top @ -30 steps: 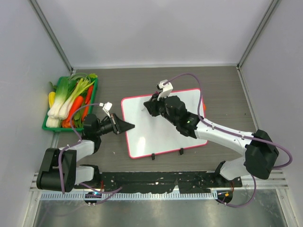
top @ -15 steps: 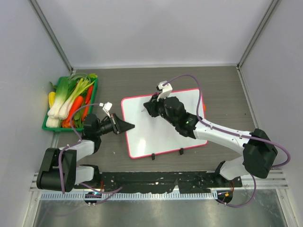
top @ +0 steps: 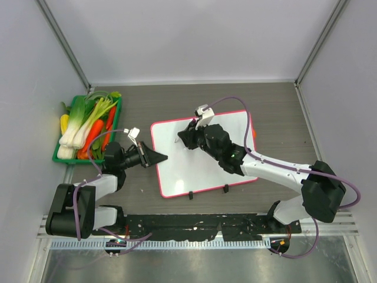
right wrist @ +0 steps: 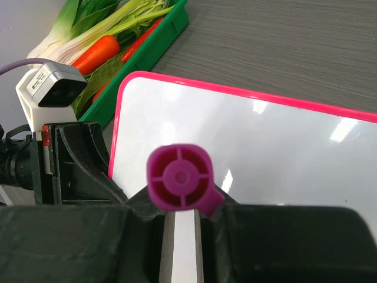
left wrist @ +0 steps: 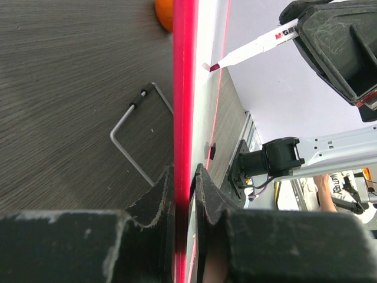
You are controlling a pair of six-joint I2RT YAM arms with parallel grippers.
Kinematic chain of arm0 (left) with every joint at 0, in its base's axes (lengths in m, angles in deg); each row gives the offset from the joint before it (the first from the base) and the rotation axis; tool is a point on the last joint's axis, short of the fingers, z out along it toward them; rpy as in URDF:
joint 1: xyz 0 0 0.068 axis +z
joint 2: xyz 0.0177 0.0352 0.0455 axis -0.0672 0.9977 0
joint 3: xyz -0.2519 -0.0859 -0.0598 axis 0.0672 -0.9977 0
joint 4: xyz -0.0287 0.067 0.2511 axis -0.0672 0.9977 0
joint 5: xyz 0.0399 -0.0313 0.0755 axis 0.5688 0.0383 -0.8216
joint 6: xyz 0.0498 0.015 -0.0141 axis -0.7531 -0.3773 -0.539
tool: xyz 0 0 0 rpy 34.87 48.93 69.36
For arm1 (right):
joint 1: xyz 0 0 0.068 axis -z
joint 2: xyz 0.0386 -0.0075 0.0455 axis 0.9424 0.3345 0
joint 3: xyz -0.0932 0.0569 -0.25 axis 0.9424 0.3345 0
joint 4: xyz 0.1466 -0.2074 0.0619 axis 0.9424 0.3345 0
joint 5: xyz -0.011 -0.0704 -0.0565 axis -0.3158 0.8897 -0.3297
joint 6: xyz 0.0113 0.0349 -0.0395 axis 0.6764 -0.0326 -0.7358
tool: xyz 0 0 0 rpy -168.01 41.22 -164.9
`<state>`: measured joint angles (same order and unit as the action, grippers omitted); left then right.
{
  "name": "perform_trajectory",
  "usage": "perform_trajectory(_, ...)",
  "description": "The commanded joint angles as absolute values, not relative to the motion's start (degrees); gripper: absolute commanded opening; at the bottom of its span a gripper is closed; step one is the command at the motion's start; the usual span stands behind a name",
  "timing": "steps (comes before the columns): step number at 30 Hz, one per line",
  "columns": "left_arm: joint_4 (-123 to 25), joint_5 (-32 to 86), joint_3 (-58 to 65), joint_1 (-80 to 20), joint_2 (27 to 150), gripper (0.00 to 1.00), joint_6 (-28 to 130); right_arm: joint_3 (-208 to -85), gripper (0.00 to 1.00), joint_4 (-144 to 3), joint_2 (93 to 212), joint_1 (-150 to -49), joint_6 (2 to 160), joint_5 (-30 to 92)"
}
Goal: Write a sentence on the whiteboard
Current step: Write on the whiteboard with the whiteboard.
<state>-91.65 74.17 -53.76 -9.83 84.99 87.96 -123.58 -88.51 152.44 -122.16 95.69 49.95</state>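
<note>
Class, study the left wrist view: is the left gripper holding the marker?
No: the left gripper clamps the whiteboard by its pink frame; the marker is well away.

Counter: dark grey wood-grain counter (top: 277, 100).
Whiteboard: the whiteboard (top: 194, 171) lies flat, its left edge pinched in your left hand (top: 159, 157).
Tray: a green tray (top: 56, 158) of vegetables (top: 88, 124) sits left of and beyond that hand.
Orange thing: a small orange thing (top: 254, 134) touches the board's right edge, right of your right hand (top: 184, 137).
Wire: a bent metal wire (left wrist: 135, 141) lies ahead of your left hand.

Right wrist: marker (right wrist: 179, 177) tip hidden behind its purple end. Left wrist: orange object (left wrist: 164, 12) cut by top edge. Top: whiteboard (top: 177, 171) partly under right arm (top: 277, 168).
</note>
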Motion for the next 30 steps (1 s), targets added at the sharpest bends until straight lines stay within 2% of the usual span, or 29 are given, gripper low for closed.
perform_trajectory(1, -89.9, 70.9, -53.7, -10.1, 85.6, 0.00, 82.2, -121.9, 0.01, -86.8, 151.0, -122.3, 95.4, 50.4)
perform_trajectory(30, -89.3, 70.8, -53.8, -10.2, 85.0, 0.00, 81.9, -116.4, 0.01, -85.7, 147.9, -122.5, 97.1, 46.9)
